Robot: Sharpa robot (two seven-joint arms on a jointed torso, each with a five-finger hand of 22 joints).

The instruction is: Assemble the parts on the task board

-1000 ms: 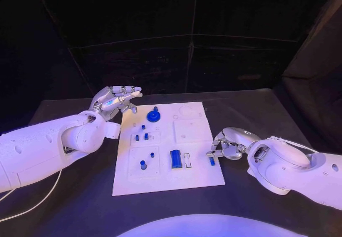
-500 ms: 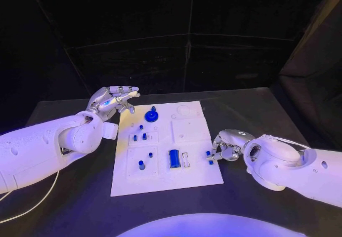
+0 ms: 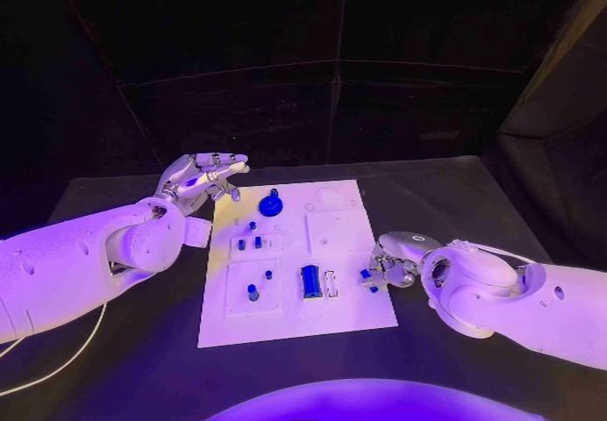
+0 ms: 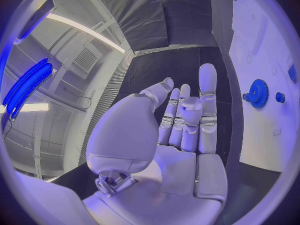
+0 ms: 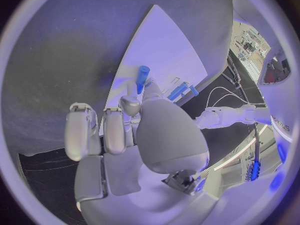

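The right hand (image 3: pixel 395 260) sits at the right edge of the task board (image 3: pixel 341 237), its fingers pinched around a small blue peg (image 5: pixel 142 76) that sticks out from between the fingertips; in the head view that peg (image 3: pixel 367 277) hangs just over the board's right margin. Across from it, the left hand (image 3: pixel 200 178) hovers off the board's far left corner, above the dark desk (image 3: pixel 443 193), fingers loosely apart and gripping nothing; its wrist camera shows the palm (image 4: pixel 187 135) bare.

On the board, a blue gear (image 3: pixel 271 205) lies near the far edge, closest to the left hand. Nearer the middle stand a few short blue pegs (image 3: pixel 251 239). Toward the near half, a long blue block (image 3: pixel 310 281) lies beside a pale slot, left of the right hand, with another small blue piece (image 3: pixel 253 293) farther left.
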